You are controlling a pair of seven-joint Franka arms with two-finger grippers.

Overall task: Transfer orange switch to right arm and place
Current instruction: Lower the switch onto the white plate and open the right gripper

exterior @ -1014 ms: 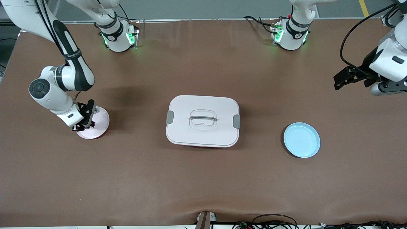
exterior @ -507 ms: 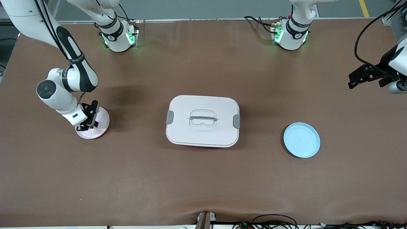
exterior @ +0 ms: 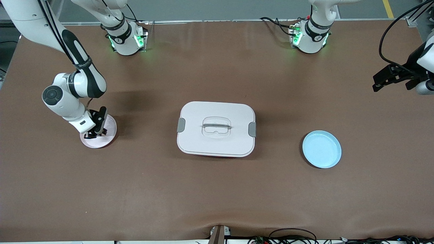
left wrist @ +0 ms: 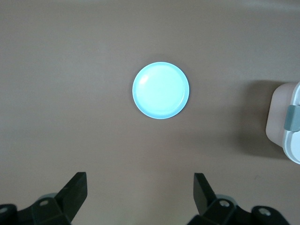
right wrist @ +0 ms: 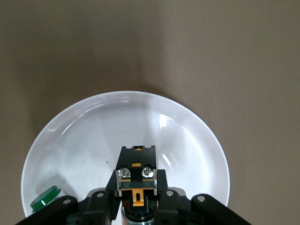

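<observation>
A brown surface (exterior: 217, 189) carried everything, with the two arm bases along its far edge. A white lidded box (exterior: 216, 128) with grey side clips and a clear handle sat at the middle. A pale blue plate (exterior: 321, 149) lay toward the left arm's end, slightly nearer the front camera than the box, with bare surface between them. A pinkish-white plate (exterior: 107, 135) lay toward the right arm's end.

The right gripper (exterior: 92, 135) was low over the pinkish-white plate, its fingers closed on the switch (right wrist: 136, 180). In the right wrist view the switch stood between the fingers, black with an orange-tan band and two silver screws, over the plate's middle (right wrist: 187, 140); whether it touched the plate could not be told. A small green piece (right wrist: 45, 198) lay in the plate by its rim, apart from the switch.

The left gripper (exterior: 385, 78) waited high over the surface's edge at the left arm's end, well apart from the blue plate (left wrist: 161, 90). Its fingers (left wrist: 75, 190) were spread wide and held nothing.
</observation>
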